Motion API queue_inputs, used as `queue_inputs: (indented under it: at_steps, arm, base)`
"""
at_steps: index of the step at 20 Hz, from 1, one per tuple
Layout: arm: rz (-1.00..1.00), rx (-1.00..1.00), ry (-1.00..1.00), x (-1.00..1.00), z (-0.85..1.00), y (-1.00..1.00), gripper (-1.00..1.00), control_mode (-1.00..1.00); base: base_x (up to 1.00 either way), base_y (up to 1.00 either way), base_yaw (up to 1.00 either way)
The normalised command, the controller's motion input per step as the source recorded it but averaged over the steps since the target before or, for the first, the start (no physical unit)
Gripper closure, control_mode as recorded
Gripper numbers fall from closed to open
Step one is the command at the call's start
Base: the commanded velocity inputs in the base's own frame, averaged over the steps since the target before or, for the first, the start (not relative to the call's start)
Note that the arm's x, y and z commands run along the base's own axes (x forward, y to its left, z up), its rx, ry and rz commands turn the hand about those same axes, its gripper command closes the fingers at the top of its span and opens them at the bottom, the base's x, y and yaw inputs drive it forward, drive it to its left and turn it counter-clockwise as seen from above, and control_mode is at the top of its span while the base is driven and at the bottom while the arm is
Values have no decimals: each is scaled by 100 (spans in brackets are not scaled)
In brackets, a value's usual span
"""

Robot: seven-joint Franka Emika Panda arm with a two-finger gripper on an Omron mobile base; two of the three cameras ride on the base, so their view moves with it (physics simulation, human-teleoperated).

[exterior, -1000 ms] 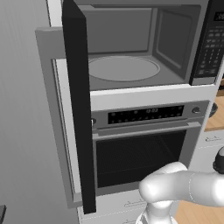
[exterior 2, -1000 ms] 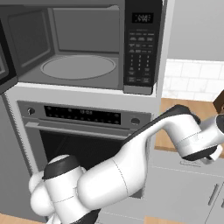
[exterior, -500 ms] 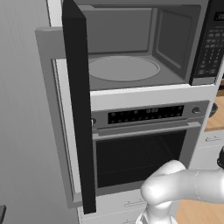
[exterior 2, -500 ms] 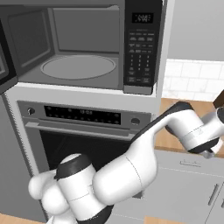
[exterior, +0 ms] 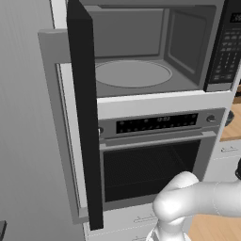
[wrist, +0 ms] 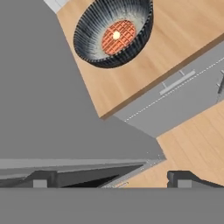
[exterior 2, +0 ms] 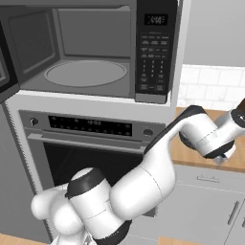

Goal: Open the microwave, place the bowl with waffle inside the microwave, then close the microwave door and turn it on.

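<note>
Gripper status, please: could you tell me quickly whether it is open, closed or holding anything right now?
Gripper: open and empty, fingertips spread wide, above the counter with the bowl ahead, not touching it.

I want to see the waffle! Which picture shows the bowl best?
The hand view: the bowl sits on the wooden counter, waffle visible inside. The left base view catches a dark sliver at its right edge.
</note>
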Motion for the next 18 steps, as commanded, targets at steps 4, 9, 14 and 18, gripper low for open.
queue_inputs:
  at_steps: [4, 9, 14, 18]
  arm:
    - [0, 0, 4, 35, 0, 26, -100, -100]
    - [-1, 3, 3, 36, -5, 6, -100, -100]
    - [-8, 0, 0, 40, -22, 0, -100, -100]
    - [-22, 1, 3, 12, -13, -13, -100, -100]
  base:
    - [0, 0, 0]
    - [0, 0, 0]
    - [0, 0, 0]
    - [0, 0, 0]
